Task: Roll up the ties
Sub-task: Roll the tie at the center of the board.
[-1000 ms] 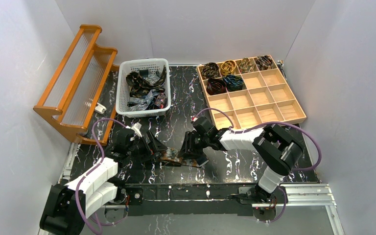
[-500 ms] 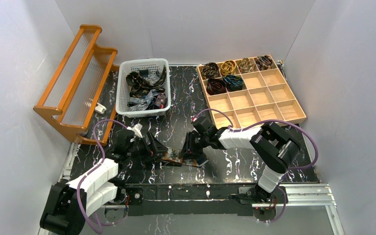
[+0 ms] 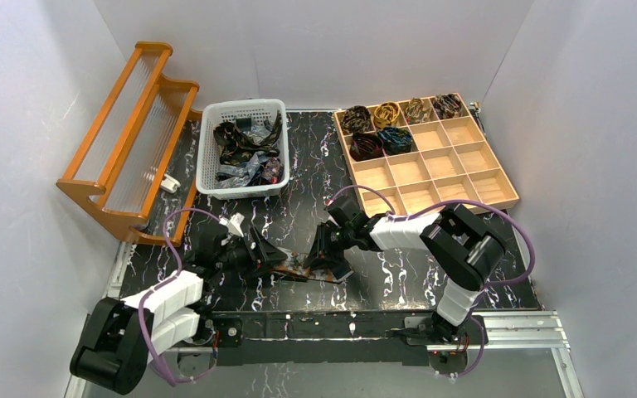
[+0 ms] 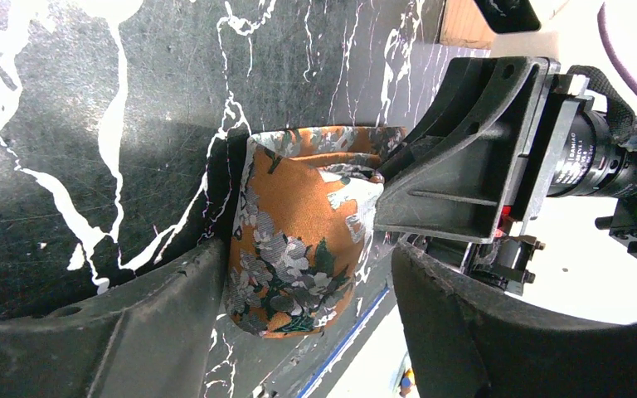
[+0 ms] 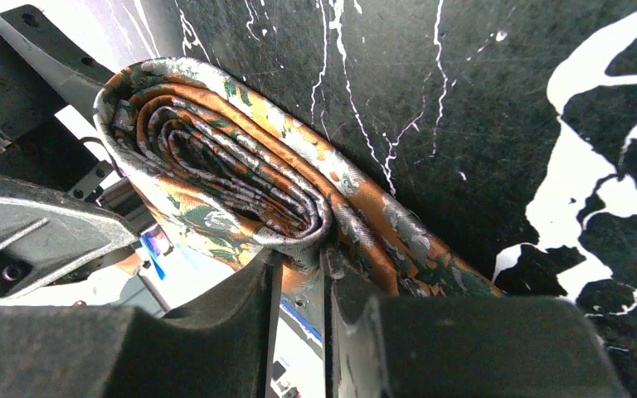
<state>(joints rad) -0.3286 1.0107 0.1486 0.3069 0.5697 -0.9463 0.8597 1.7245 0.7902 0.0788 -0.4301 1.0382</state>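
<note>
Fabric of rust-orange with grey-green flowers, the tie (image 3: 296, 265) lies on the black, white-veined surface (image 3: 299, 191) close to its front edge, midway between the two arms. From the right wrist, the tie (image 5: 216, 166) shows as a flattened coil of several layers, one end open toward the camera, with a flat tail running off along the surface to the lower right. The right jaws are clenched on the near edge of that coil: the fingers (image 5: 464, 348) stand almost together and a fold of the cloth goes into the narrow gap between them. From the left wrist, the tie (image 4: 299, 240) is a plump bundle sitting between the fingers (image 4: 149, 323) of the left jaws, which are partly open and closing; one finger seems to touch the bundle's side, while the other stands apart from it. The black housing of the right arm (image 4: 473, 149) meets the bundle from the opposite side. Farther back on the surface, a white basket (image 3: 240, 106) holds loose ties (image 3: 245, 151) in a dark tangle. To its right, a wooden tray (image 3: 456, 178) of square compartments carries rolled ties (image 3: 386, 112) in the four cells of its back row and the first two of the next row. An orange wooden rack (image 3: 124, 149) stands at the left.
</note>
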